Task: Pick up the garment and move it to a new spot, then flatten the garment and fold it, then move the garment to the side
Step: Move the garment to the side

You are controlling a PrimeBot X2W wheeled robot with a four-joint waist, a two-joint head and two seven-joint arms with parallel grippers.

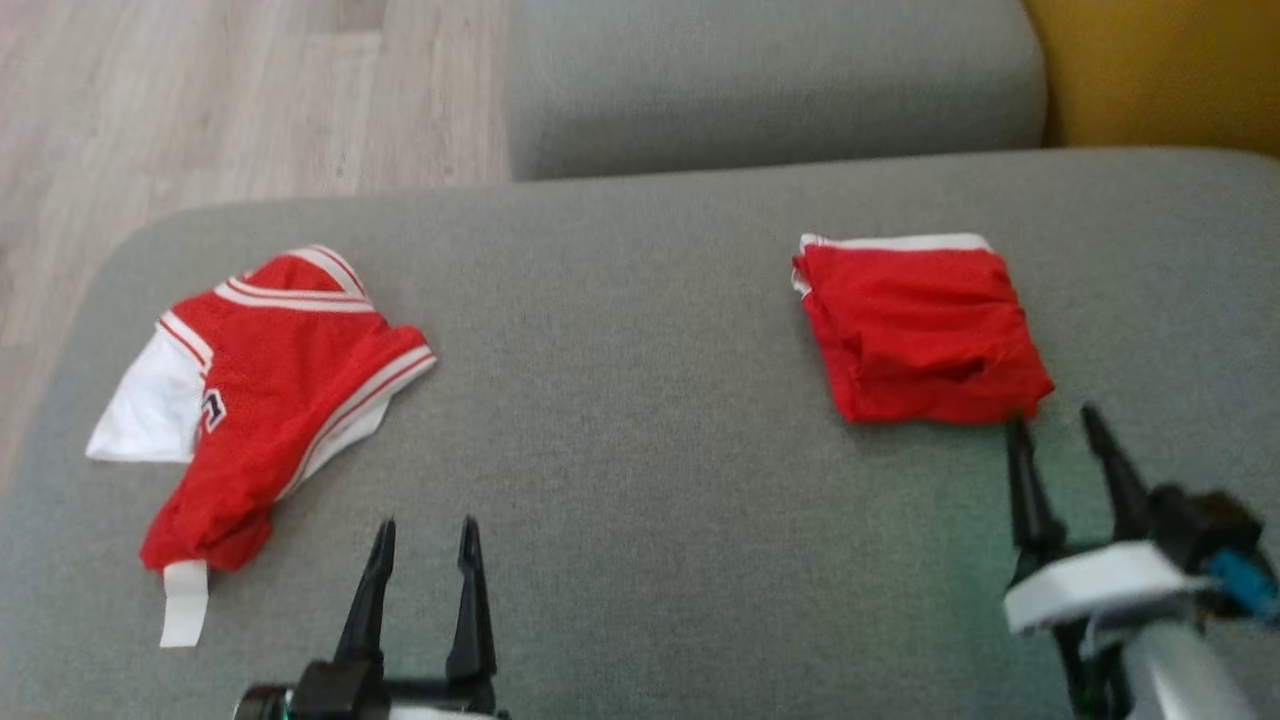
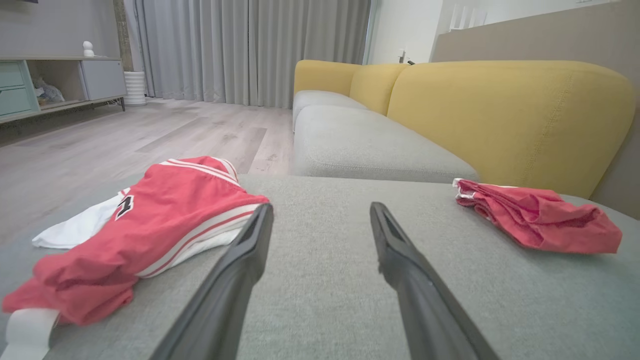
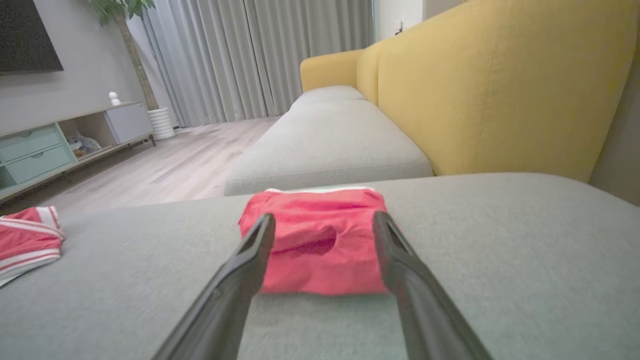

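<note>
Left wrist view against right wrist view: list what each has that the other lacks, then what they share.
Left wrist view alone of the two: the open left gripper, and the crumpled jersey whole, with its white cloth and number patch.
Right wrist view alone of the two: the open right gripper, aimed at the folded red garment, and a plant's green leaves.
Shared: crumpled jersey, folded red garment, grey seat cushion, yellow backrest, curtains, cabinet.
</note>
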